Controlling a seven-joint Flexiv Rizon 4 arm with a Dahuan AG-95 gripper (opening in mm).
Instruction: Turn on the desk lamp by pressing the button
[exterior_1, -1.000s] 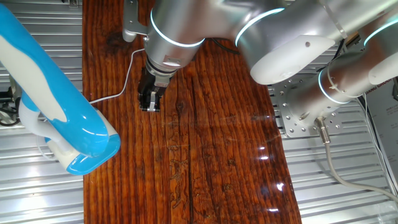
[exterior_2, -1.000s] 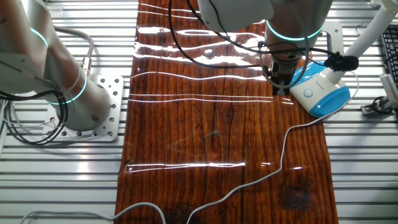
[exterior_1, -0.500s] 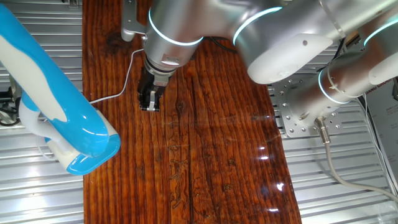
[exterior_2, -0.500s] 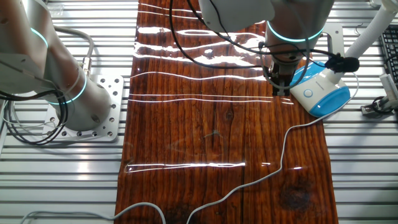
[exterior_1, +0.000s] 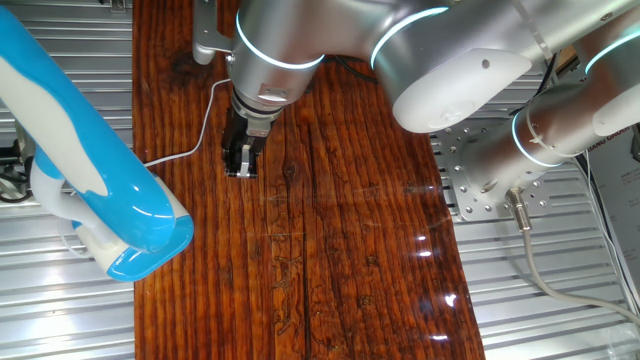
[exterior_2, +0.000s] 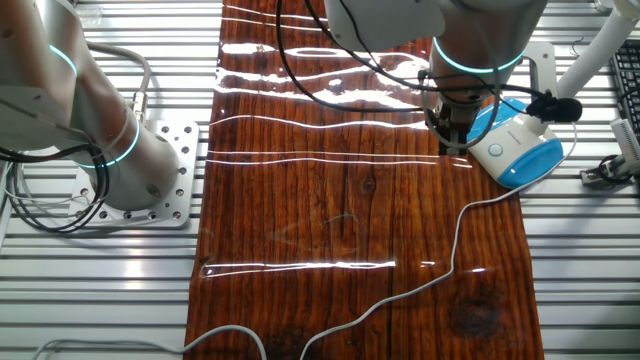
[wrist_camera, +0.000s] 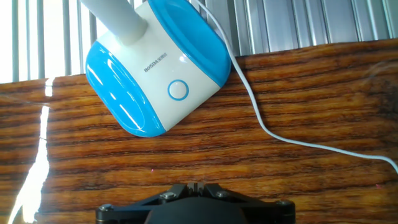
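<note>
While the gripper (exterior_1: 240, 170) hangs low over the wooden tabletop (exterior_2: 330, 230), the press has, by all visible signs, not been made — no view shows contact with the desk lamp (wrist_camera: 158, 71). Nearest the hand camera, the dark underside of the gripper body fills the bottom edge of the frame; in both fixed views the fingertips appear as a single dark block, and they are closed together. Beyond the gripper lies a band of bare wood grain, then the lamp's rounded base, which rests at the table edge with its far part over the ribbed metal surface (wrist_camera: 311, 22). The round button (wrist_camera: 178, 90), ringed in blue, sits on the white top face of the base, ahead of the gripper and somewhat to the left of its centre line in the hand view. The thin white cord (wrist_camera: 261, 118) leaves the base and trails across the wood to the right. Farther off, the lamp's blue-and-white body (exterior_1: 70, 130) rises away from the base. No emitted light is visible from the lamp, though its light face cannot be seen. Judged from this, the approach is partly complete — remaining are alignment over the button, descent, and the press itself.
</note>
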